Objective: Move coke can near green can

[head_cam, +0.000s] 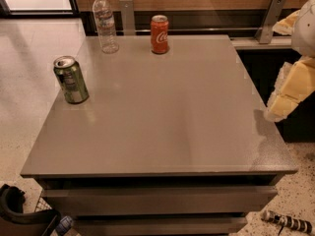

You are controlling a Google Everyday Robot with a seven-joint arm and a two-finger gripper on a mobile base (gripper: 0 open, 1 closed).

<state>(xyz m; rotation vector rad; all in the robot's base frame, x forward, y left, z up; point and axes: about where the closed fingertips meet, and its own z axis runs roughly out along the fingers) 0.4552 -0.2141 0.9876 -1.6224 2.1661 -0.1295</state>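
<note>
- Gripper (284,101): pale yellow-cream, at the right edge of the view, just off the table's right side. Degree of opening: fully open. Well apart from both cans, with neither in its hold.
- Small red-orange coke can (159,34) with white script and silver top: upright near the far edge of the table, left of centre.
- Dark green can (72,80) with silver top and pale label markings: upright near the left edge, well apart from the coke can and nearer the camera.
- Clear plastic water bottle (105,23) with white cap: upright at the far left corner, near the coke can and to its left.
- Square grey flat-topped table (172,132): bearing all three containers.
- Grey metal bracket (127,15): upright behind the far edge, between bottle and coke can.
</note>
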